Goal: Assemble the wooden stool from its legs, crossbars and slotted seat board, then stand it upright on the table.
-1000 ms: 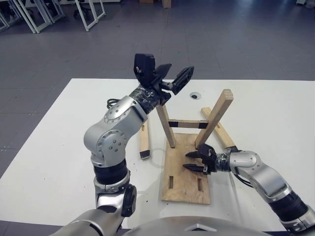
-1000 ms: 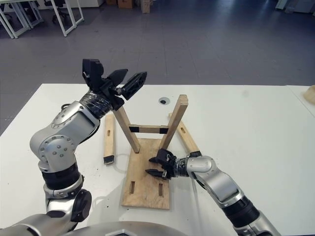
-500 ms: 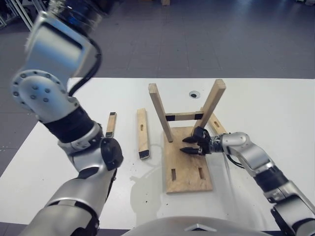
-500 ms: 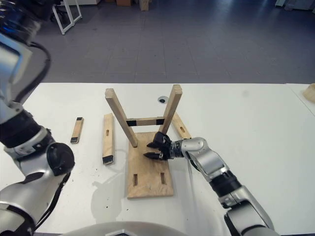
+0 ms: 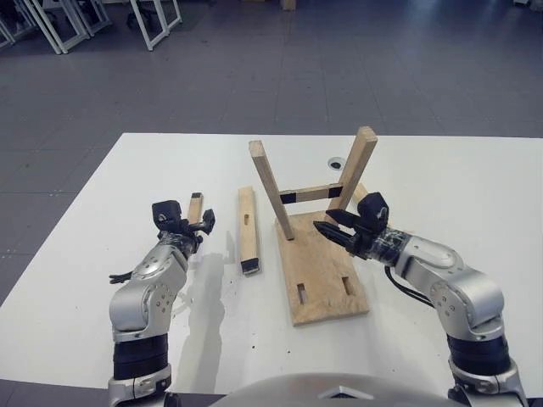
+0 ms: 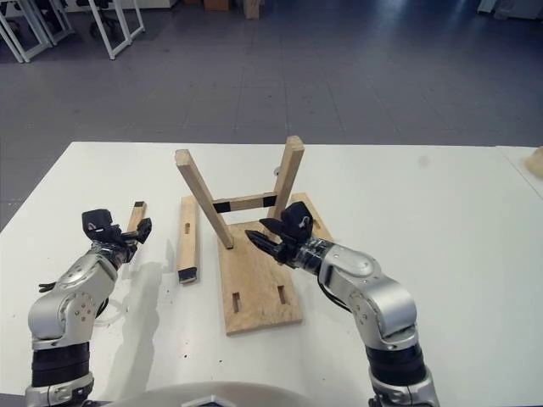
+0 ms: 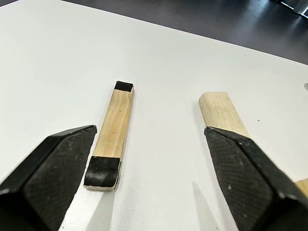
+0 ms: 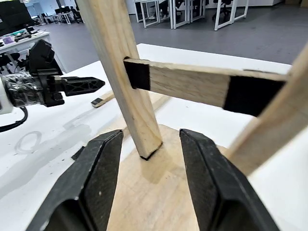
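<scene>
Across the white worktop [image 5: 475, 186] your parts are spread in a row, and the seat board [image 5: 327, 271] lies flat at the middle, slots up, so that legs can be pushed down into it. Two legs [image 5: 271, 191] joined by a crossbar [image 5: 310, 194] already stand in its far slots, leaning apart; the near pair of slots is open, so you are roughly halfway, by my reading. Left of the board a loose leg [image 5: 247, 229] lies flat, and farther left lies a short crossbar [image 5: 195, 208], both within your left arm's reach. Your right gripper [image 5: 331, 231] hovers low over the board beside the right standing leg, its fingers [image 8: 101, 178] apart and clamped on nothing, probably placed to steady that leg. Your left gripper [image 5: 204, 225] sits just near of the short crossbar, fingers [image 7: 53, 168] spread wide and lined up along it, which suggests that piece is your next pick.
</scene>
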Robot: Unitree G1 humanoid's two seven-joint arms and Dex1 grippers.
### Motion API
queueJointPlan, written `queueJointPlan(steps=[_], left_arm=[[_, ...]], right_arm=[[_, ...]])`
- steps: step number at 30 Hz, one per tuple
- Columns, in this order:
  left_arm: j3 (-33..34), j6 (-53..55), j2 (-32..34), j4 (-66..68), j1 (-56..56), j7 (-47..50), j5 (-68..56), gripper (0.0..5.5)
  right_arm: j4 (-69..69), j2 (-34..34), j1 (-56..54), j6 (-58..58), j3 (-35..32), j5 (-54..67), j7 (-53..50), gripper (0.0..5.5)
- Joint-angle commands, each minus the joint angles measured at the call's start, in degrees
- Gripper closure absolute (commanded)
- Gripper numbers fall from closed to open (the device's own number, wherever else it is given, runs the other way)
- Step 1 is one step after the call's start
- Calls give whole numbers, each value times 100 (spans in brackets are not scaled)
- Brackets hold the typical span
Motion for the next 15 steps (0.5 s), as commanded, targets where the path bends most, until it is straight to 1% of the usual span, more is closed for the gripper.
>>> queueJointPlan(steps=[1, 6, 8, 15], left_arm=[[-36, -462, 221, 696, 154, -306, 474, 134], [71, -1004, 162, 1615, 156, -473, 807, 134], [115, -1022, 106, 1913, 103, -643, 737, 134], [-182, -851, 222, 2601, -154, -1123, 955, 245]], right_arm=[[-576, 65, 248, 398, -289, 272, -339, 332], [-825, 63, 406, 644, -403, 559, -540, 332], [-868, 68, 418, 700, -416, 630, -605, 332], [-812, 95, 226, 856, -474, 772, -903, 332]])
